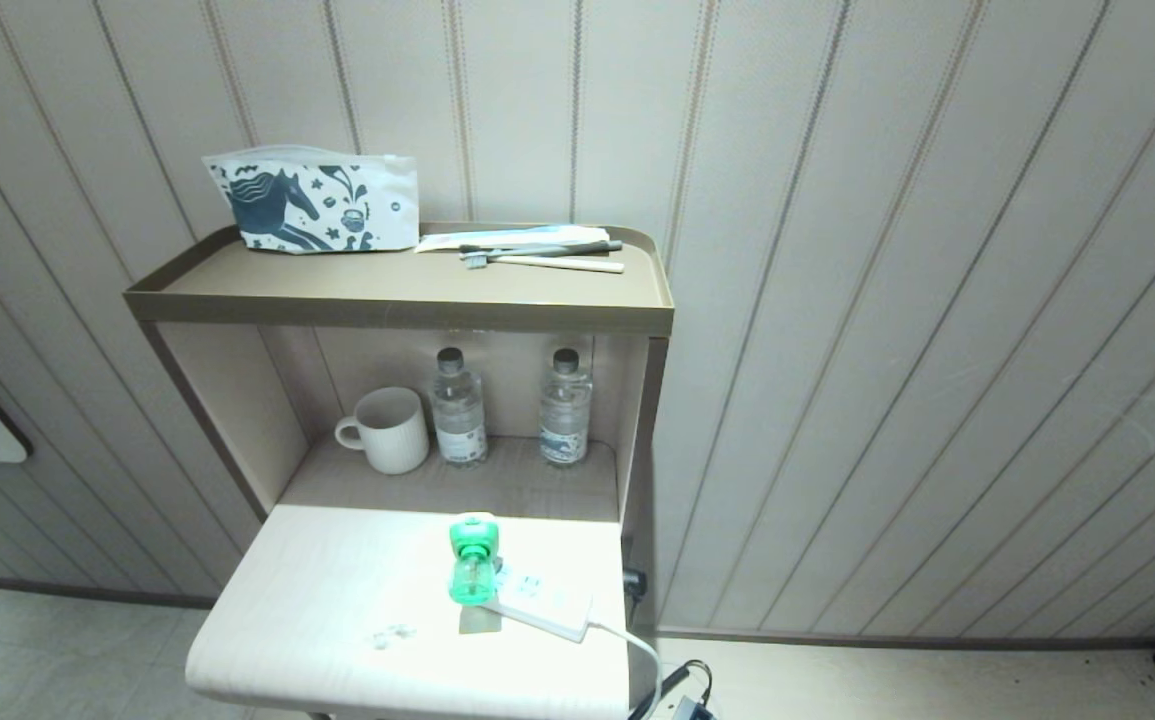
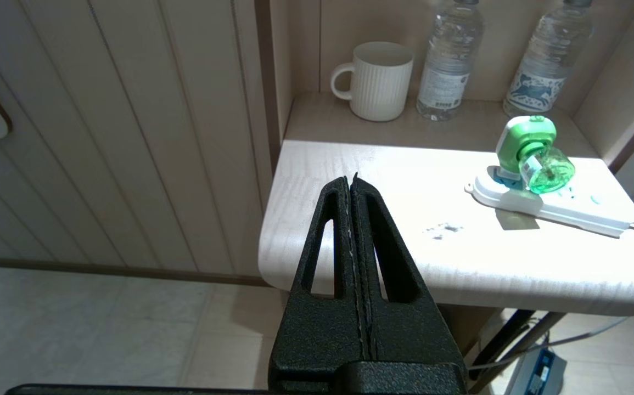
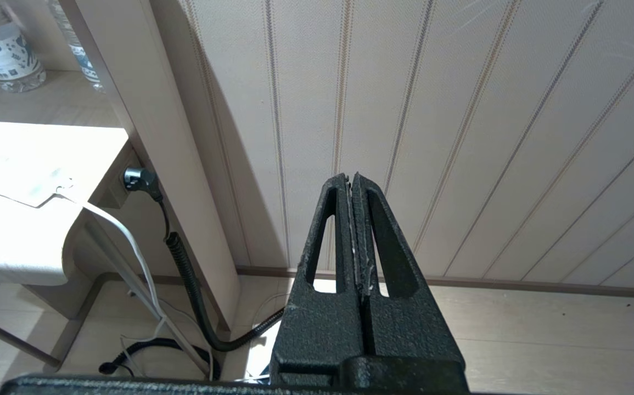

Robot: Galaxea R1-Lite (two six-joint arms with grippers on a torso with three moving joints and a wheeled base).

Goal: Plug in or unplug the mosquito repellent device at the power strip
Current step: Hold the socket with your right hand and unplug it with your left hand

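Both hands closed, empty: left hand (image 2: pixel 354 178) off the counter's (image 1: pixel 317 610) front-left corner, right hand (image 3: pixel 349 176) beside the wall. Mosquito repellent device (image 1: pixel 473 562) sits plugged into the power strip (image 1: pixel 543 605) near the counter's right edge.

1. The left gripper (image 2: pixel 354 178) is showing as matte black with a rough, grainy, cast-looking surface
2. Its two fingers (image 2: pixel 332 230) are tapering from a broad base to narrow tips, each one pierced by a long, slim triangular cut-out
3. A thin seam between the fingers is carrying pale whitish flecks along its length
4. The right gripper (image 3: pixel 351 176) is looking the same: black, textured, wedge-shaped, with matching cut-outs in its fingers (image 3: pixel 330 230)
5. Its centre seam is showing whitish scuffs, heaviest along the upper part
6. A dark horizontal bar is edging each gripper's base
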